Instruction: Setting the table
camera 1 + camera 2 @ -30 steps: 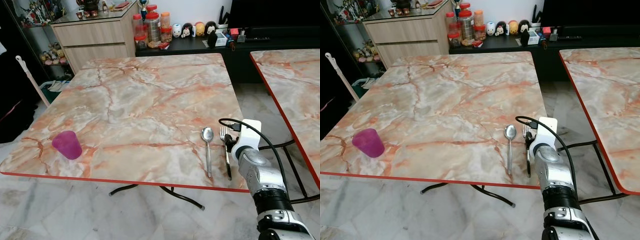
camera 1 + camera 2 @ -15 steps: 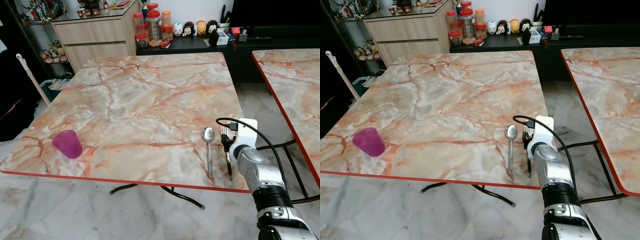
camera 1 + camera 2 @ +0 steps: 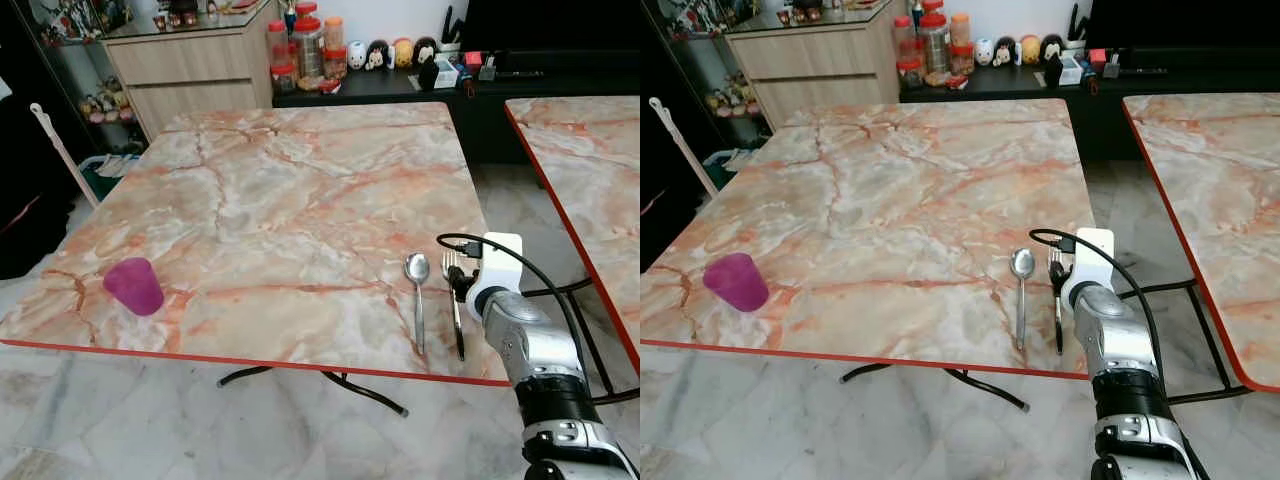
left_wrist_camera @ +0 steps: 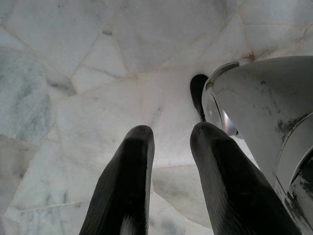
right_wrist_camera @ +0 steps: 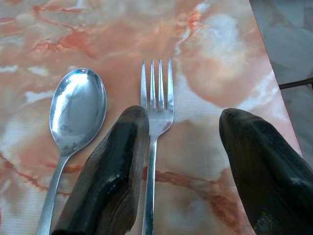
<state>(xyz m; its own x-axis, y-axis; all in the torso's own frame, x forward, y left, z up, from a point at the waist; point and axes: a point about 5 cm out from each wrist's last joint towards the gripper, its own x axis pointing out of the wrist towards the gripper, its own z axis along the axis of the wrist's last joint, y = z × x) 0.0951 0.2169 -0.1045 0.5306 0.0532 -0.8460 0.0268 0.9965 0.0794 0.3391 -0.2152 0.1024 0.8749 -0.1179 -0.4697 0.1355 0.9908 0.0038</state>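
The marble surface [image 3: 300, 200] carries very little: a purple cup [image 3: 134, 287] near its front left corner, and a spoon [image 3: 417, 290] and fork [image 3: 455, 305] lying side by side near its front right corner, handles toward the red front edge. By my reading, the cutlery is laid and the cup is out, but no plate sits at that place and the cup stands well apart from spoon and fork, so the setting looks only partly done (if a plate is meant at all).

The right gripper [image 5: 183, 166] hovers low over the fork with its jaws spread open, holding nothing; the fork's stem lies just beside one finger. The left gripper [image 4: 168, 181] hangs idle over the tiled floor [image 4: 73, 73], jaws parted and empty.

Room is generous across the middle and back of the surface. The tight spot is the fork: it lies near both the front and right edges, so a sideways nudge could slide it off.
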